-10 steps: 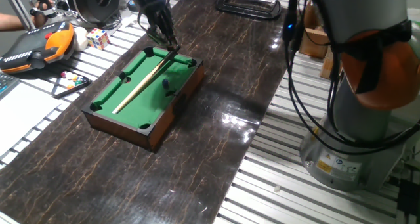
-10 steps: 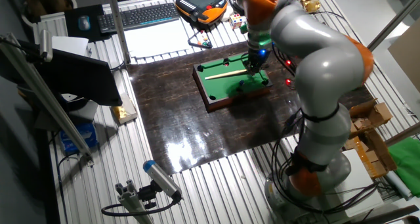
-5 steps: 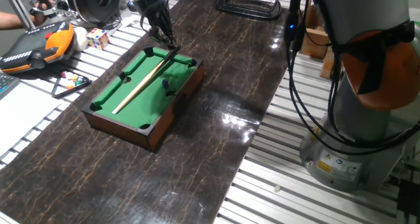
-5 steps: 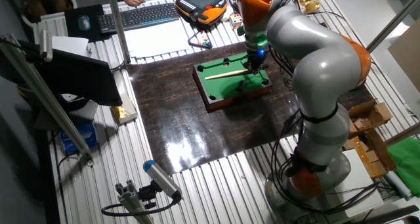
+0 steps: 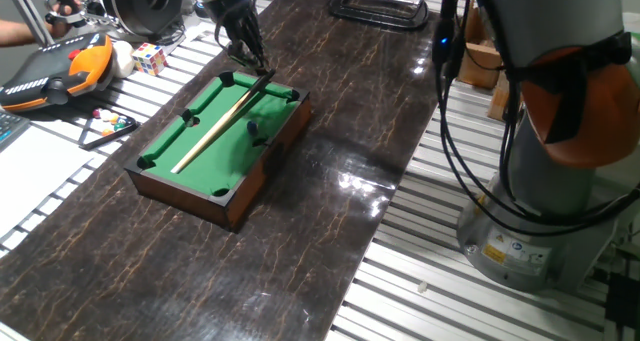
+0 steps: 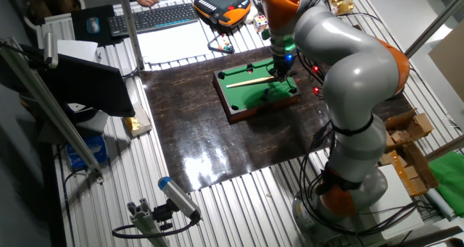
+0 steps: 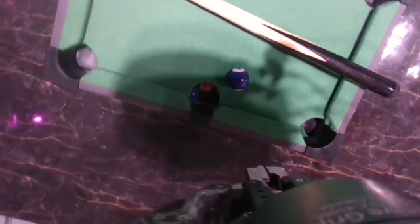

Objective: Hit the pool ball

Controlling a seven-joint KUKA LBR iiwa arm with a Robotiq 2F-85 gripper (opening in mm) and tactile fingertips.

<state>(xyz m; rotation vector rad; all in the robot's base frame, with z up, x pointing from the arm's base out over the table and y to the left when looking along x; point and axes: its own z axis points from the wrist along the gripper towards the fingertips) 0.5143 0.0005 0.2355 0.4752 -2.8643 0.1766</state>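
The pool ball (image 7: 237, 78) is a small glossy blue sphere on the green felt of the miniature pool table (image 5: 160, 171). It lies right beside the middle side pocket (image 7: 205, 94) of one long rail. It also shows as a dark dot in one fixed view (image 5: 253, 127). A wooden cue (image 5: 215, 126) lies diagonally on the felt, with its dark butt (image 7: 367, 79) over the short rail. My gripper (image 5: 256, 63) hovers over that short rail next to the cue butt. Its fingers look closed together and empty. The other fixed view shows the gripper (image 6: 279, 73) above the table's end.
Small coloured balls with a black triangle rack (image 5: 105, 126), a Rubik's cube (image 5: 148, 58) and an orange teach pendant (image 5: 55, 71) lie to the left of the dark marbled mat (image 5: 330, 211). A black clamp (image 5: 380, 6) sits at the mat's far end. The robot base (image 5: 540, 211) stands to the right.
The gripper has closed near the table's end. The cue and the ball lie where they were.
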